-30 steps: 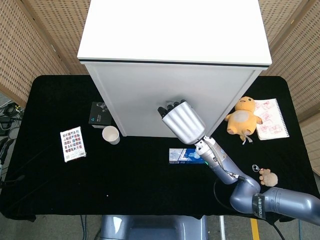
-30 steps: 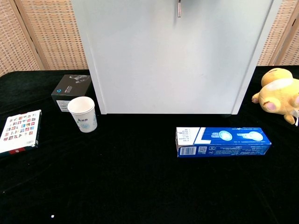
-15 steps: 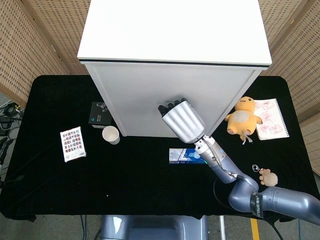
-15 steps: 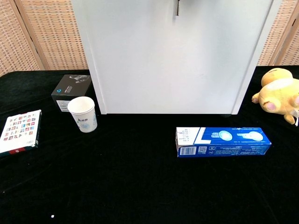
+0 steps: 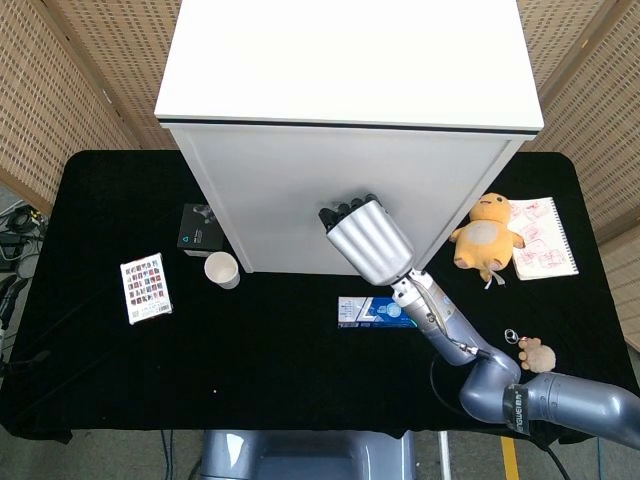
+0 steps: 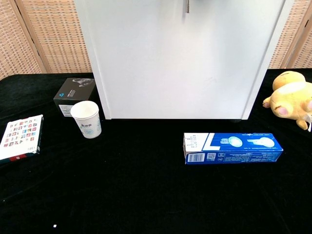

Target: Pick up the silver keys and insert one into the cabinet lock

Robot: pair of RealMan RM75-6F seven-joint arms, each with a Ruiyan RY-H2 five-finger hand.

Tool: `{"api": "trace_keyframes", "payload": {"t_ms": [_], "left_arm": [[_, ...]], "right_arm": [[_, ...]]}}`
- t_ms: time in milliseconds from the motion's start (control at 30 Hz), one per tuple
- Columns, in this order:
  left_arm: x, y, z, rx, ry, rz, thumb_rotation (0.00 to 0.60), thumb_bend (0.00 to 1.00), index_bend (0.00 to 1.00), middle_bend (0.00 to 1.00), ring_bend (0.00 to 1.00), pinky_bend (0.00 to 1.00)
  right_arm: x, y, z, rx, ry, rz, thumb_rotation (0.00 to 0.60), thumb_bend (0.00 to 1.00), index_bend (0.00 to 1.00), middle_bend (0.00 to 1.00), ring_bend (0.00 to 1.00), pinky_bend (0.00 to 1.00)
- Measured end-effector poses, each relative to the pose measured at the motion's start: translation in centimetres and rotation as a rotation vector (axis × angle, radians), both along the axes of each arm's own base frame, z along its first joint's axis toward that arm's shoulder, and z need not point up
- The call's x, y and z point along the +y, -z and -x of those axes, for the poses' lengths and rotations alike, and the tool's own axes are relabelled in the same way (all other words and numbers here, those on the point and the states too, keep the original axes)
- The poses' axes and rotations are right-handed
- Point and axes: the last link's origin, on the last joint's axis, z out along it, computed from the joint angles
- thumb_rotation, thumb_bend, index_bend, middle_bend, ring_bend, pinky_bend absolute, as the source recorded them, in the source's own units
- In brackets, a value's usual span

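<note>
The white cabinet (image 5: 340, 60) stands at the back of the black table. My right hand (image 5: 347, 213) is raised against the cabinet's front, its dark fingers curled toward the door, with the silver wrist behind it. In the chest view a silver key (image 6: 187, 6) hangs down at the top edge in front of the cabinet door (image 6: 180, 63); the hand above it is out of that frame. The lock is hidden behind the hand. My left hand shows at the left edge of the head view.
A paper cup (image 6: 87, 119) and a black box (image 6: 73, 91) stand left of the cabinet, with a card pack (image 5: 145, 287) further left. A blue carton (image 6: 232, 147) lies in front. At right are a yellow plush (image 5: 487, 235), a notebook (image 5: 542, 238) and a fuzzy keychain (image 5: 535, 353).
My right hand has shifted slightly to the right along the cabinet front, and the hanging key has shifted right with it.
</note>
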Motion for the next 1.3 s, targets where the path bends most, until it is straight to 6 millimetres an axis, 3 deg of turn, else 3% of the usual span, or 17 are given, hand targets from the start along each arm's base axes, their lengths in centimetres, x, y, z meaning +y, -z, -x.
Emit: {"api": "trace_keyframes", "payload": {"t_ms": [200,333,500,1000,1300], "left_arm": [[-0.1,-0.1,0.0,-0.002,0.001,-0.001,0.6,0.0,0.0,0.0,0.0,0.0],[-0.1,-0.1,0.0,-0.001,0.002,-0.002,0.6,0.0,0.0,0.0,0.0,0.0],[-0.1,-0.1,0.0,-0.001,0.002,-0.002,0.6,0.0,0.0,0.0,0.0,0.0],[-0.2,0.0,-0.1,0.001,0.007,0.001,0.6,0.0,0.0,0.0,0.0,0.0],[-0.5,-0.1,-0.1,-0.005,0.015,-0.001,0.6,0.0,0.0,0.0,0.0,0.0]], "right_arm": [[0.0,0.0,-0.1,0.004,0.002,0.009,0.6,0.56,0.68,0.88,0.89,1.0],[0.0,-0.1,-0.2,-0.006,-0.001,0.025,0.6,0.4,0.65,0.89,0.89,1.0],[0.0,-0.2,-0.3,-0.017,0.0,0.048,0.6,0.29,0.65,0.9,0.9,1.0],[0.8,-1.5,0.5,-0.036,-0.028,0.09,0.6,0.29,0.66,0.9,0.9,1.0],[3.4,-2.9,3.5,-0.051,-0.102,0.062,0.6,0.29,0.66,0.87,0.89,1.0]]}}
